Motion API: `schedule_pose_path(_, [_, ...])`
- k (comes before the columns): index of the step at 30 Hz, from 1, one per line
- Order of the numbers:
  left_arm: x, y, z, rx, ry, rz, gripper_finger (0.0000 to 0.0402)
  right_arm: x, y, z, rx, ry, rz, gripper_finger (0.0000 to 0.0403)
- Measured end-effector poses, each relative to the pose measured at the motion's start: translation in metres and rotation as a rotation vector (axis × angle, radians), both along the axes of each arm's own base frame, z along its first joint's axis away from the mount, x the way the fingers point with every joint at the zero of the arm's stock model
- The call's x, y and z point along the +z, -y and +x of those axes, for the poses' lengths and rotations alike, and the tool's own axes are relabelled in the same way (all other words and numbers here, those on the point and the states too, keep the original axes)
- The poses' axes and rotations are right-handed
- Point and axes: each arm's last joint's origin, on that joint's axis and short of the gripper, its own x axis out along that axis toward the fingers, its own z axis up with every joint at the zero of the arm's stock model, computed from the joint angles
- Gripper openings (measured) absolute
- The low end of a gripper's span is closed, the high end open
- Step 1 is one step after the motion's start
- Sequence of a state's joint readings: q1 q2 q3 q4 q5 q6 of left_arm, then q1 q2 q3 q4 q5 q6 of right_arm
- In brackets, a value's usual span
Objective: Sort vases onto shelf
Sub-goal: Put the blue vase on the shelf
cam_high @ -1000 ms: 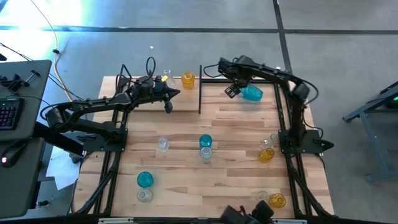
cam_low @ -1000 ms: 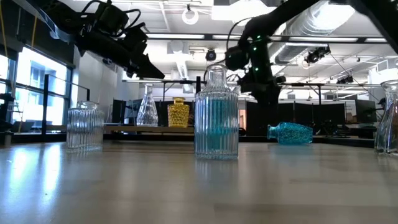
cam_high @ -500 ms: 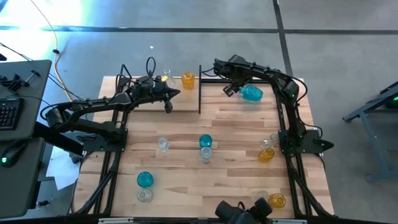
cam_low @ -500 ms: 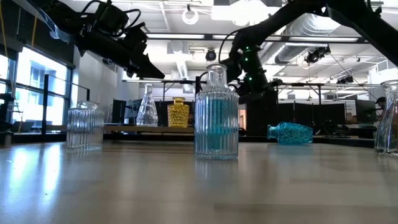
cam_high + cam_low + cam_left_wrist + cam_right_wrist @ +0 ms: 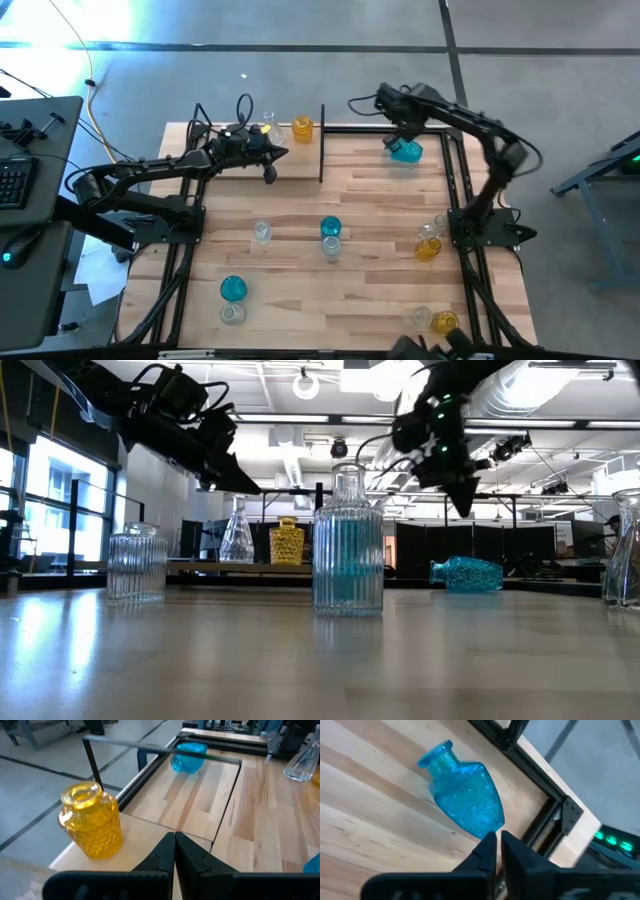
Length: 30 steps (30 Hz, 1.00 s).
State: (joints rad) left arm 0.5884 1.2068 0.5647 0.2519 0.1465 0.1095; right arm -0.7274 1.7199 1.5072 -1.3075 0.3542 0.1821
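The shelf (image 5: 240, 168) stands at the table's far left. An amber vase (image 5: 302, 128) and a clear vase (image 5: 268, 122) stand upright on its plank. My left gripper (image 5: 287, 151) hovers shut over the plank, just short of the amber vase (image 5: 91, 826), touching nothing. A teal vase (image 5: 405, 150) lies on its side on the tabletop at the far right. My right gripper (image 5: 467, 508) is shut and points down, well above that vase (image 5: 465, 800), clear of it.
More vases stand on the table: a teal ribbed bottle (image 5: 330, 228) and a clear one (image 5: 262, 232) mid-table, a teal one (image 5: 233, 289) near left, and amber ones (image 5: 428, 248) (image 5: 446, 322) at the right. The shelf's black end post (image 5: 322, 140) rises between the grippers.
My right gripper has risen and moved toward the table's right edge, from beside the lying teal vase to above it, and it has shut on nothing. The teal vase has stayed where it lay.
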Motion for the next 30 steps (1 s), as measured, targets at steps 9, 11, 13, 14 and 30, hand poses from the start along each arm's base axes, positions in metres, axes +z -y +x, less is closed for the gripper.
schedule_pose_path(9, [-0.003, 0.001, -0.001, 0.001, -0.003, -0.006, 0.0000, -0.015, -0.040, -0.007, 0.074, 0.357, -0.041, 0.0002])
schedule_pose_path(11, [-0.002, 0.001, -0.001, 0.001, 0.000, -0.004, 0.0000, -0.023, -0.039, -0.009, 0.015, 0.310, -0.068, 0.0004])
schedule_pose_path(13, [-0.002, 0.001, -0.001, 0.001, 0.002, -0.002, 0.0000, -0.030, -0.036, -0.011, -0.045, 0.244, -0.091, 0.0013])
schedule_pose_path(14, [-0.002, 0.001, -0.001, 0.001, 0.003, -0.001, 0.0000, -0.034, -0.033, -0.012, -0.074, 0.216, -0.095, 0.0018])
schedule_pose_path(30, [-0.001, 0.000, 0.000, -0.003, 0.010, 0.014, 0.0000, -0.086, 0.005, -0.009, -0.172, 0.056, -0.116, 0.0002])
